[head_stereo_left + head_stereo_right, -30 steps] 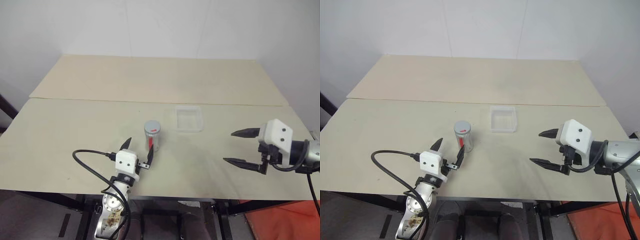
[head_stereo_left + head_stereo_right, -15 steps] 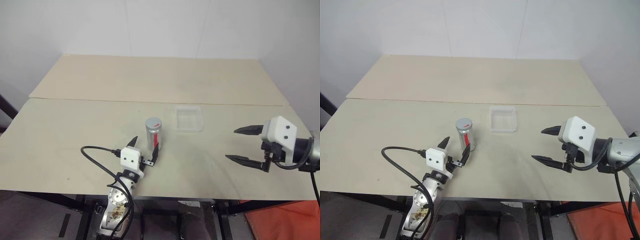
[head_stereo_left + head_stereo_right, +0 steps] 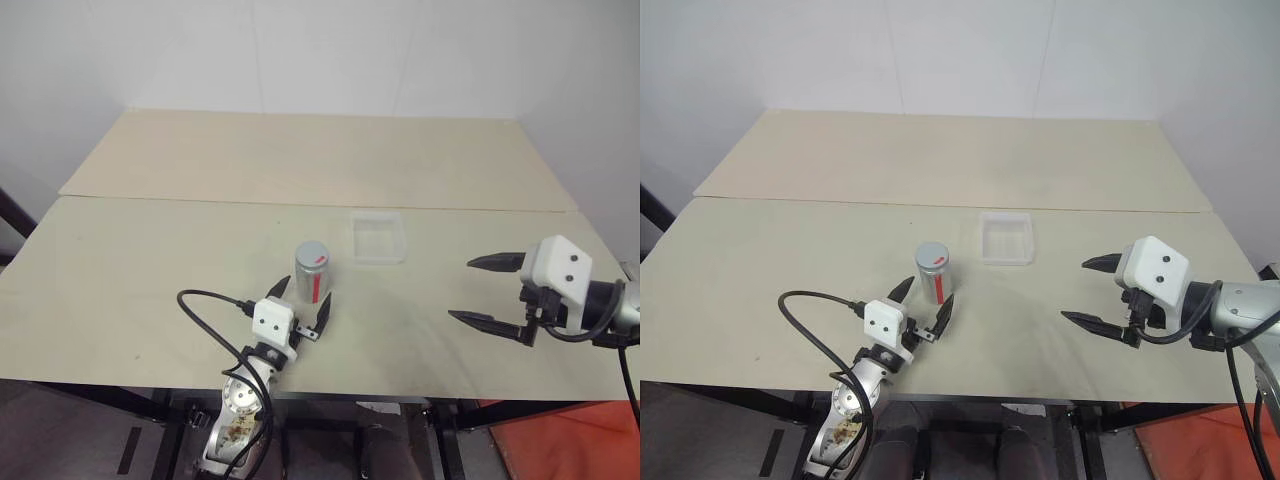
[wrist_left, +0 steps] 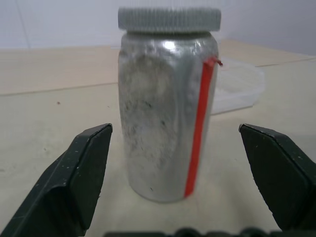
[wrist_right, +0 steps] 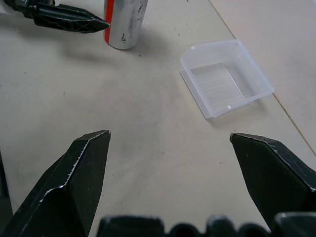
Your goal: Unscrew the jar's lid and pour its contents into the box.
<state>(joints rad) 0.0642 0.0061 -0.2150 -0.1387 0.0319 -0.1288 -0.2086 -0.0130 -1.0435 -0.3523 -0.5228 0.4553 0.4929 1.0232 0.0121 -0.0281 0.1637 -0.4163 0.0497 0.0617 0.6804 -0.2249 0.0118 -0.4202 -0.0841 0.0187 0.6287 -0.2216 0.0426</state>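
The jar (image 3: 312,272), a silvery-clear cylinder with a red stripe, stands upright on the table in front of the middle. Its grey ribbed lid (image 4: 169,19) is screwed on. My left gripper (image 3: 303,297) is open right in front of the jar, its fingertips (image 4: 91,158) flanking the jar's lower part with gaps on both sides. The box (image 3: 378,237), a shallow clear tray, lies just behind and to the right of the jar. My right gripper (image 3: 461,289) hangs open over the table at the right, nothing between its fingers, pointing towards the jar (image 5: 123,24) and the box (image 5: 224,79).
The tan table (image 3: 150,260) has a seam running across it behind the box. A black cable (image 3: 205,305) loops from my left wrist near the front edge. A white wall stands behind the table.
My left gripper has moved to the right and a little forward, up to the jar, so its open fingers now flank it. The right gripper has stayed put.
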